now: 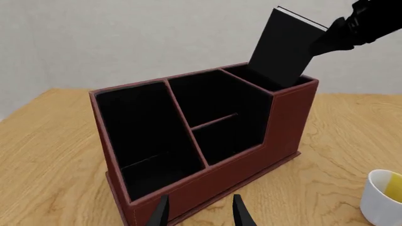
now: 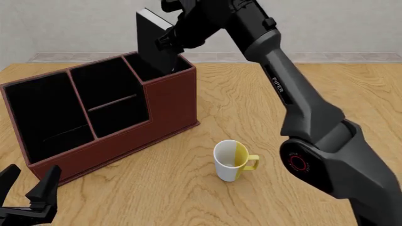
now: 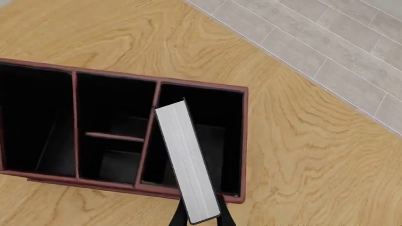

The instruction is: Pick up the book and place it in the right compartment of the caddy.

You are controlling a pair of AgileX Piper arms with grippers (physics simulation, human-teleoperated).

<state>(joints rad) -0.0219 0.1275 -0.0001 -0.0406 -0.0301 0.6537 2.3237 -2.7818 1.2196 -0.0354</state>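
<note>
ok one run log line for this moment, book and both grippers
right gripper: shut on book | book: tilted, lower end inside right compartment of caddy | left gripper: open, idle

The right arm [image 2: 295, 99] is showing dark grey, rounded casings with white "PIPER" lettering on one link; a red ring emblem is marking its big joint; the left gripper [image 2: 28, 181] is showing black, tapered fingers.
</note>
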